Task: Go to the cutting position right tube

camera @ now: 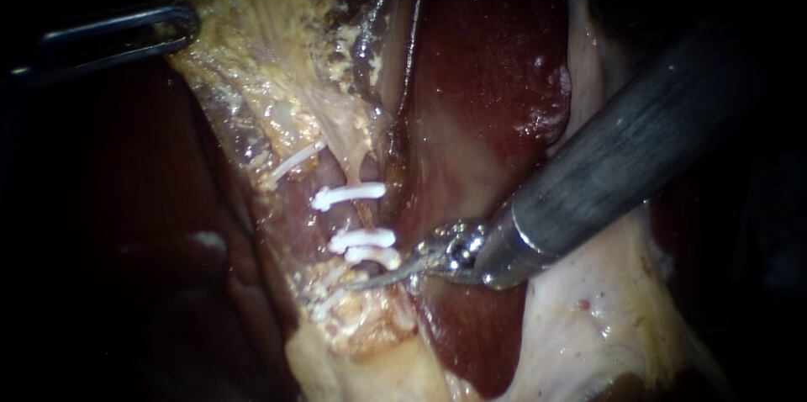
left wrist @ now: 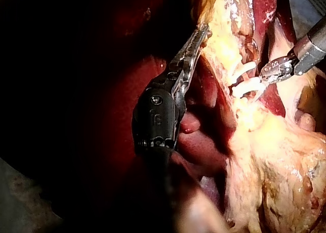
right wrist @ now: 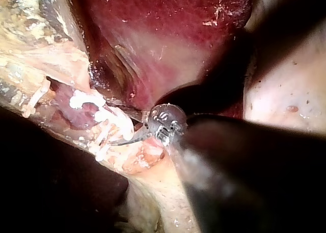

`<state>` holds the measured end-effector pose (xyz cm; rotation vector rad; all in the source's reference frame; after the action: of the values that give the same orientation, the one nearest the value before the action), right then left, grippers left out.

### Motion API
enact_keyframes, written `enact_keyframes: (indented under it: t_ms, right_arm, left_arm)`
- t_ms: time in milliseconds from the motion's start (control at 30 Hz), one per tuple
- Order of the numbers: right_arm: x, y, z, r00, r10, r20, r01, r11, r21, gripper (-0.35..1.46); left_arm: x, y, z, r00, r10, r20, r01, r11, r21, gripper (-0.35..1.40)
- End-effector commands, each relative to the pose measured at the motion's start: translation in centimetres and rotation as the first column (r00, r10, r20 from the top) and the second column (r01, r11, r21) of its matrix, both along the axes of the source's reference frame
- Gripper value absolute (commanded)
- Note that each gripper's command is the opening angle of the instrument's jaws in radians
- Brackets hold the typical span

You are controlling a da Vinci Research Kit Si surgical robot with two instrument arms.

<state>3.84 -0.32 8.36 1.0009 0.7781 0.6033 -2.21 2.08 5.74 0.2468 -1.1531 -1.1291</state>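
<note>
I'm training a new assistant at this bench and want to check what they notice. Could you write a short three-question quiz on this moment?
1. True or false: the grey-shafted right instrument has its thin metal tip at the white plastic clips.
2. The dark left instrument has its jaws shut on: A) the white plastic clips; B) pale yellowish tissue; C) the right instrument.
3. Fill in: the right instrument's shaft enters the endoscope view from the upper ____.
Key: 1 true; 2 B; 3 right.
</note>
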Motion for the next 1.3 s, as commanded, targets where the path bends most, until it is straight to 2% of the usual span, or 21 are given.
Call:
enact_keyframes:
  t_ms: [33, 433, 567, 633, 933, 1200, 1300]
  right_arm:
    - [0.00, 0.00, 0.00, 1.0000, 0.000, 0.000, 0.000, 1.000, 0.000, 1.20]
    - [-0.05, -0.01, -0.08, 0.9999, -0.011, -0.011, 0.011, 1.000, -0.012, 1.27]
    - [-0.22, -0.06, -0.18, 0.9994, -0.023, -0.025, 0.022, 1.000, -0.021, 1.30]
    - [-0.34, -0.04, -0.25, 0.9994, -0.019, -0.029, 0.018, 0.999, -0.036, 1.32]
    - [-0.84, 0.23, -0.74, 0.9991, 0.013, -0.040, -0.017, 0.996, -0.087, 1.34]
    - [-0.97, 0.39, -1.02, 0.9983, 0.038, -0.044, -0.043, 0.994, -0.102, 1.35]
    - [-0.94, 0.45, -1.13, 0.9966, 0.062, -0.055, -0.067, 0.993, -0.099, 1.35]
  left_arm:
    - [0.00, 0.00, 0.00, 1.0000, 0.000, 0.000, 0.000, 1.000, 0.000, -0.35]
    - [0.00, -0.01, -0.01, 1.0000, 0.000, 0.000, 0.000, 1.000, 0.000, -0.35]
    - [0.00, -0.01, -0.02, 1.0000, -0.002, 0.001, 0.002, 1.000, -0.001, -0.35]
    - [0.00, -0.01, -0.03, 1.0000, 0.000, -0.001, 0.000, 1.000, -0.006, -0.35]
    - [0.00, -0.01, -0.03, 1.0000, 0.000, -0.001, 0.000, 1.000, -0.006, -0.35]
    - [0.00, -0.01, -0.03, 1.0000, 0.000, -0.001, 0.000, 1.000, -0.006, -0.35]
    - [0.00, -0.01, -0.03, 1.0000, 0.000, -0.001, 0.000, 1.000, -0.006, -0.35]
